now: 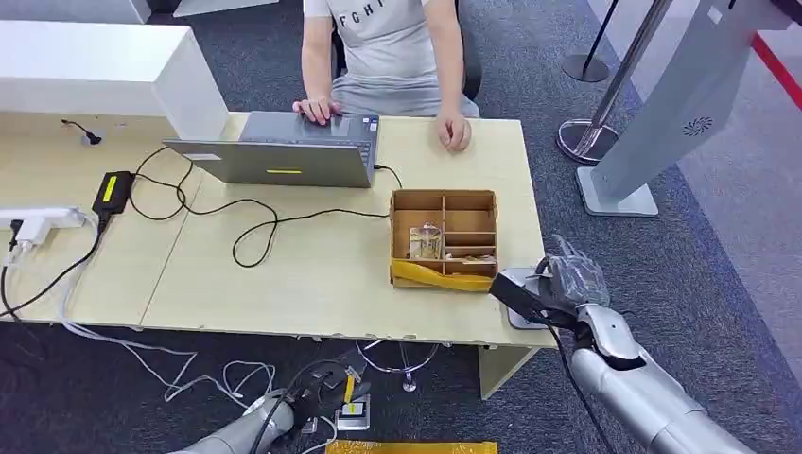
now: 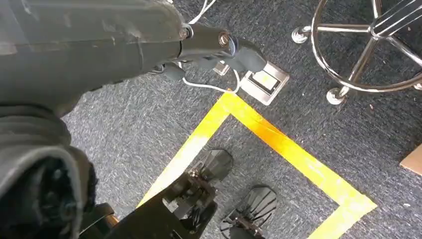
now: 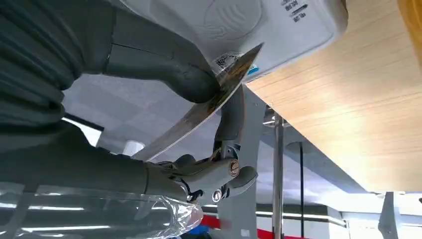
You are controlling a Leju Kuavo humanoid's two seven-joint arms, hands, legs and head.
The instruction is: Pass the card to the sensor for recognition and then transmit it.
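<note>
While the right hand (image 3: pixel 199 129) pinches a thin glossy card (image 3: pixel 209 102) btwn thumb and fingers, the card's edge sits just beside the flat white sensor pad (image 3: pixel 259 30) at the near right corner of the pale wood surface (image 1: pixel 312 274). Head view: right hand (image 1: pixel 567 284) over the white reader at that corner. Brown cardboard divider box (image 1: pixel 444 236) close by, grey laptop (image 1: pixel 284 151) further back w/ a person's hands near it. Left hand (image 2: pixel 219 47) hangs low over grey carpet, fingers open, holding nothing.
</note>
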